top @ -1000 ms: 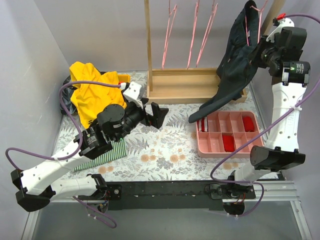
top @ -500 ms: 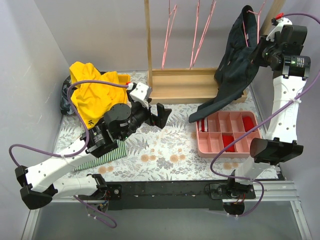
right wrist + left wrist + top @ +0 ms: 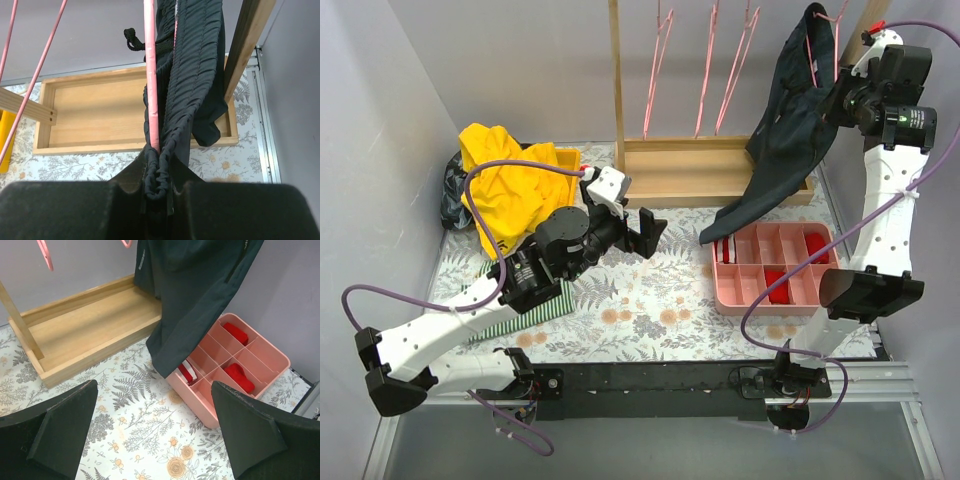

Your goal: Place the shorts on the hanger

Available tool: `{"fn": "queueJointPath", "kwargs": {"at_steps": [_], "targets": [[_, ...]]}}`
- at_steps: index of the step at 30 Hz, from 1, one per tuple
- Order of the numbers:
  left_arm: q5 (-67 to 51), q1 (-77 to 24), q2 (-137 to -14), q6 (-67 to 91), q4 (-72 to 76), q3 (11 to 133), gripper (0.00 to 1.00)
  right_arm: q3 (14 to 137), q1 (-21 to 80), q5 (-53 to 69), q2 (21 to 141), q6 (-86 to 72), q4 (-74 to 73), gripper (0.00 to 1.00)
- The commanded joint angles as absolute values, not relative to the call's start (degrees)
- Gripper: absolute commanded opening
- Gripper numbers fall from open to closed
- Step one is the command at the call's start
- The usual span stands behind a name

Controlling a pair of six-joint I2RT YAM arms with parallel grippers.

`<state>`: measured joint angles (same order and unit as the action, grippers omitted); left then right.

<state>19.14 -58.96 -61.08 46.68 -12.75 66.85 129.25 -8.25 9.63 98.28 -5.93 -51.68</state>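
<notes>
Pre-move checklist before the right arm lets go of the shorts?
1. Right gripper shut on shorts waistband: ok.
2. Waistband lying alongside hanger bar: ok.
3. Shorts hooked over hanger well enough to hold alone: cannot tell.
4. Left gripper open and apart from shorts: ok.
5. Hem clear of pink tray: cannot tell; it hangs over the tray's corner.

The shorts [image 3: 788, 130] are navy-black, hanger [image 3: 149, 75] pink, tablecloth [image 3: 650, 300] fern-printed.
</notes>
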Motion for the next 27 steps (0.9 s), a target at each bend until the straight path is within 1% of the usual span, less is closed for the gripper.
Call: {"fn": "queueJointPath", "kwargs": {"at_steps": [1,9,21,27], "targets": [[18.55,-58.80,-61.17,46.23,-11.60,66.36,0.98,130.96,-8.79,10.20,98.17,-4.83,-42.63,0.01],[18.46,-58.80,-62.14,46.49,-11.60,66.27,0.98,129.73,-9.23,8.53,98.44,-5.01,-40.87,0.01],[18.19,-58.71,-63.63,46.67,-11.34,66.45,0.98,131.22,-9.67,8.26,100.20,-5.62,-38.76,0.01],[18.11,-58.80,-63.81,46.84,-11.25,66.27,0.98,129.03,-9.84,7.39,99.85,-6.15,-38.23,0.01]]}}
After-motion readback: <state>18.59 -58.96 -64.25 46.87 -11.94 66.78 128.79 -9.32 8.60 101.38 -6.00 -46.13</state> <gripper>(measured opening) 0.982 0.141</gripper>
